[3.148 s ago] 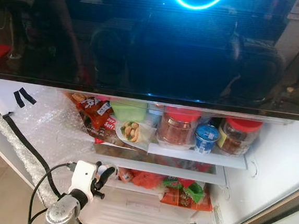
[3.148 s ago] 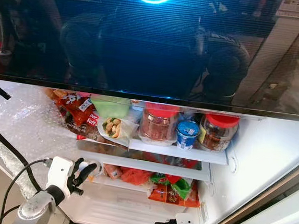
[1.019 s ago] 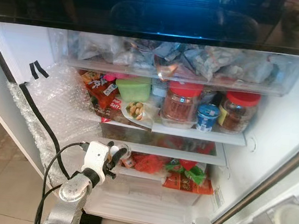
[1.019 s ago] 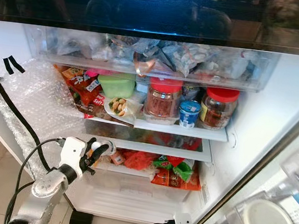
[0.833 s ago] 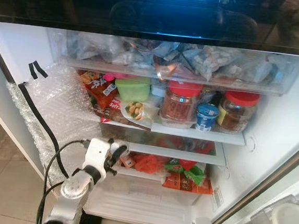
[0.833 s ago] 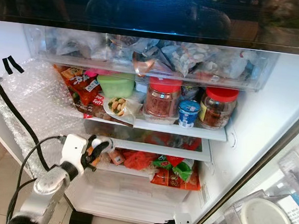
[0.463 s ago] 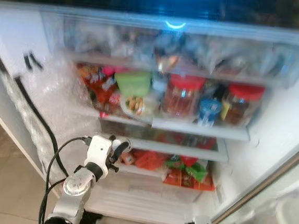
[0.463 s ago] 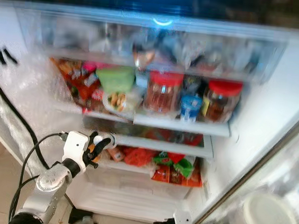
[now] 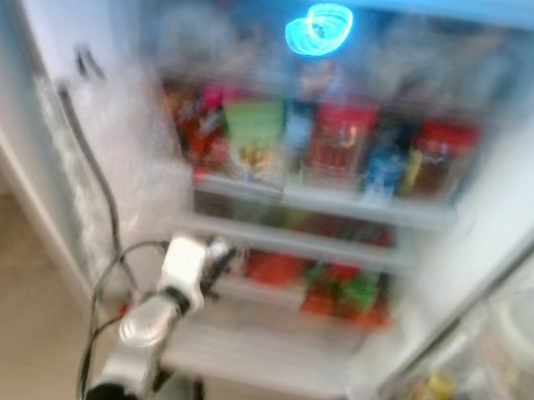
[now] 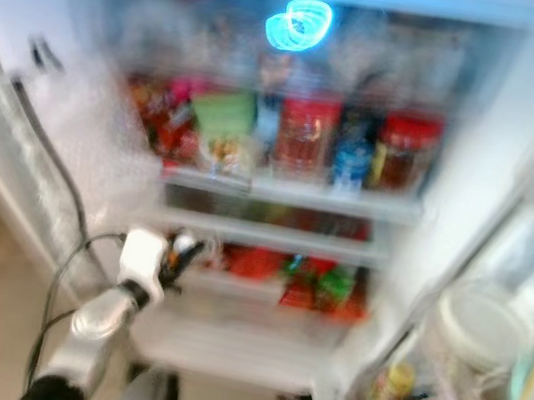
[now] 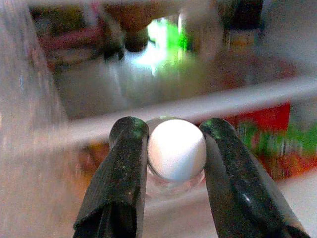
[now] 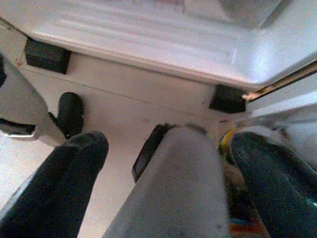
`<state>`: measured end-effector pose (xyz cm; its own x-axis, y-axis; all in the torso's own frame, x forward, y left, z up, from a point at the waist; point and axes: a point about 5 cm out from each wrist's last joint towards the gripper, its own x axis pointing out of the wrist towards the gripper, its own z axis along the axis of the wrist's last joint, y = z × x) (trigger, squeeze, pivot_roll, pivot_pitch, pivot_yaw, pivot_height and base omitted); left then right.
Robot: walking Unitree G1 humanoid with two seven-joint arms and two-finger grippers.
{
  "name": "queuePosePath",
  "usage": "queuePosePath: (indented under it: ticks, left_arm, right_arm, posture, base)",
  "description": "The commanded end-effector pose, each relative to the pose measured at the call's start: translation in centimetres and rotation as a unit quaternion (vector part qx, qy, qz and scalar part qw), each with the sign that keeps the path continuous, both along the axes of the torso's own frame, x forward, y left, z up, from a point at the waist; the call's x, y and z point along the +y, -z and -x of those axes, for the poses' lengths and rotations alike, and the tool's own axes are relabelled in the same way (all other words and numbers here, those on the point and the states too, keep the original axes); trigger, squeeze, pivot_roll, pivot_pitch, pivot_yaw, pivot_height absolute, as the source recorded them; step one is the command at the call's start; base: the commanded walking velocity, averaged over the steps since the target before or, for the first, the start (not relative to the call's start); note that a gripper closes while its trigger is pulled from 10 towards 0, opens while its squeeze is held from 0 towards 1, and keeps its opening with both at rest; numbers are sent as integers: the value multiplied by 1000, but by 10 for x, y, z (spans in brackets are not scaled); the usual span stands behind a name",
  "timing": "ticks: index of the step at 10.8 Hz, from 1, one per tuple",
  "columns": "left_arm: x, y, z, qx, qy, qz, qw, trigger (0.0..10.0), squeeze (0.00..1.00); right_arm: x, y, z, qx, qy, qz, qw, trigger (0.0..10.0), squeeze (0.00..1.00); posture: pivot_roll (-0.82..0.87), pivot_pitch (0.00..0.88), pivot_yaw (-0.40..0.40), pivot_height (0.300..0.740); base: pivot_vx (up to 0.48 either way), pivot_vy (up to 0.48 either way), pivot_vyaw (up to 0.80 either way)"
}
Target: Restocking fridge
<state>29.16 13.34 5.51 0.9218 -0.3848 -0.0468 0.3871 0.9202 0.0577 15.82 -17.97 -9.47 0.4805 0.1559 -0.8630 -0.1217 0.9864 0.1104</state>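
The open fridge is in front of me, blurred by camera motion. My left gripper is at the left end of the lower shelf, in front of red and green packets. In the left wrist view its fingers are shut on a small clear jar with a white cap, level with the shelf's front rail. On the shelf above stand two red-lidded jars, a blue cup and a green tub. My right gripper hangs low and open near the fridge's base.
Bubble wrap and a black cable cover the fridge's left wall. A door bin at the right holds a white-lidded tub and small bottles. A crowded clear drawer sits above the jars. Tiled floor lies to the left.
The whole picture has shifted and blurred, so the camera has moved. My left gripper keeps hold of the white-capped jar by the lower shelf's left end.
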Motion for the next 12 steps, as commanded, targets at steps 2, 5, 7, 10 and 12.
queuePosePath:
  ticks: [2,5,7,10,12]
  left_arm:
    - [-2,-14,-11,-30,7,-8,999,10000,0]
    - [-3,-16,-14,-40,10,-12,999,10000,0]
    - [-3,-20,-16,-50,3,-14,999,10000,0]
    - [-2,-24,-19,-62,1,-19,998,10000,0]
    - [-3,-27,-21,-73,4,-24,997,10000,0]
  right_arm:
    - [3,-1,-3,-5,3,-5,1000,10000,0]
    - [3,-1,-3,-5,4,-6,1000,10000,0]
    - [3,-1,-4,-6,4,-6,1000,10000,0]
    - [4,-2,-5,-6,4,-8,1000,10000,0]
    - [4,-2,-5,-6,3,-9,1000,10000,0]
  posture:
    - [-4,0,5,640]
    - [-5,0,4,640]
    - [-4,0,3,640]
    - [-3,0,3,640]
    - [-4,0,5,640]
  base:
    - [0,0,0]
    - [0,0,0]
    - [0,0,0]
    - [274,0,0]
    - [292,0,0]
